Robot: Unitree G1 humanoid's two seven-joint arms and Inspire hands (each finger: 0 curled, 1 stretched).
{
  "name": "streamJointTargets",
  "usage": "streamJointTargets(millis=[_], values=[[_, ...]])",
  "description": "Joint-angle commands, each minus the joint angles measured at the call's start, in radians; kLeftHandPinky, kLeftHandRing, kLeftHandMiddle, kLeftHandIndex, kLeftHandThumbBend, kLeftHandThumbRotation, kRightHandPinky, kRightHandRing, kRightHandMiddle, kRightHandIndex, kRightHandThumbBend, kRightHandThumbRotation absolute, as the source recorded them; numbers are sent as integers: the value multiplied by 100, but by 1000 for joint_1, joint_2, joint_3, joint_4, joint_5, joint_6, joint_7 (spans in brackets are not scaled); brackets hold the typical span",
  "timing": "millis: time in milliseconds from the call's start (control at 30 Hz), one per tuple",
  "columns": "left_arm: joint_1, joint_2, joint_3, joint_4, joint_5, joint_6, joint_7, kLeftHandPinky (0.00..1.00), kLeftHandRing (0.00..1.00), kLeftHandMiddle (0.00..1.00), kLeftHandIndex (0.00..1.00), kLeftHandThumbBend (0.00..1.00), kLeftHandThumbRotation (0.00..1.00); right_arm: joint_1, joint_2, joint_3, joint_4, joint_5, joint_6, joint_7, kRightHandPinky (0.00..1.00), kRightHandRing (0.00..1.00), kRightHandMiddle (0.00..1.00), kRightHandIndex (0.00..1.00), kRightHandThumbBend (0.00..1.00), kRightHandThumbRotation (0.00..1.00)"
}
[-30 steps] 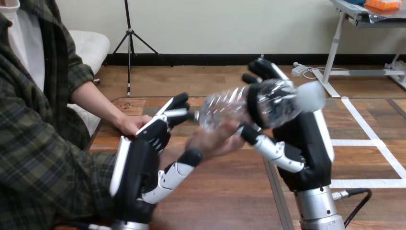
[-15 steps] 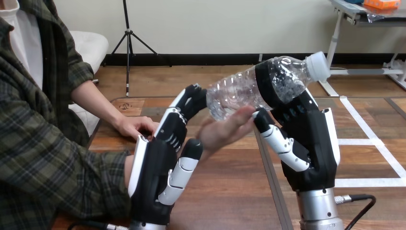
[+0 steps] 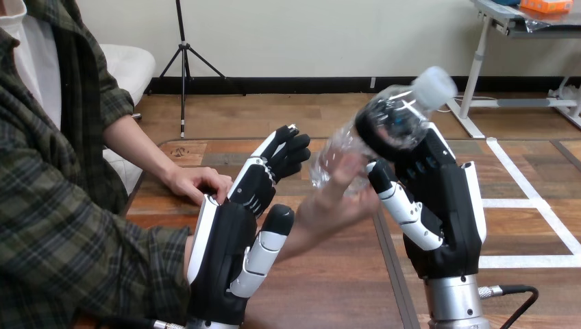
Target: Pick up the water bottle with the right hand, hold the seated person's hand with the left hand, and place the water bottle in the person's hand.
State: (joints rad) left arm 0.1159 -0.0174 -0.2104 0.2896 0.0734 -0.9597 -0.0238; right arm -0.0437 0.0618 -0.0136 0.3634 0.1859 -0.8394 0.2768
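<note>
My right hand [image 3: 438,205] is shut on the clear water bottle [image 3: 405,113], fingers round its upper body and thumb in front. The bottle tilts steeply, with its white cap up and to the right and its base down toward the person's hand [image 3: 336,202]. That hand is raised palm-up between my two hands, and its fingers touch the bottle's lower part. My left hand [image 3: 229,247] stands upright just left of the person's wrist. Its fingers are straight behind the wrist and its thumb is in front, and I cannot see either curled round it.
The person's other hand [image 3: 199,184] rests flat on the wooden table [image 3: 329,288] at the left, behind my left hand. Their plaid sleeve covers the lower left corner. White tape lines cross the table at the right.
The bottle has tipped more upright, cap rising and base dropping into the person's raised fingers. My left hand's fingers are about as open as before and the hand has barely moved.
</note>
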Motion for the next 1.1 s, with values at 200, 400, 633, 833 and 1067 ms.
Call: streamJointTargets(millis=[200,400,633,833,1067], values=[[-46,-23,14,15,5,-23,8,78,81,83,86,65,94,-43,9,2,0,4,-28,-4,72,83,85,78,61,44],[-48,-24,15,18,7,-23,9,77,80,83,85,65,94,-44,8,2,3,1,-26,-6,72,82,85,78,63,45],[-50,-25,20,16,21,-21,17,76,80,82,85,66,94,-47,3,3,4,-6,-26,-5,72,82,85,78,64,45],[-51,-27,22,16,20,-20,18,75,79,82,84,65,94,-51,0,4,4,0,-24,1,72,82,85,79,65,44],[-51,-29,27,14,29,-18,20,74,79,81,84,66,93,-54,-3,5,3,-1,-22,4,72,82,85,79,67,42]])
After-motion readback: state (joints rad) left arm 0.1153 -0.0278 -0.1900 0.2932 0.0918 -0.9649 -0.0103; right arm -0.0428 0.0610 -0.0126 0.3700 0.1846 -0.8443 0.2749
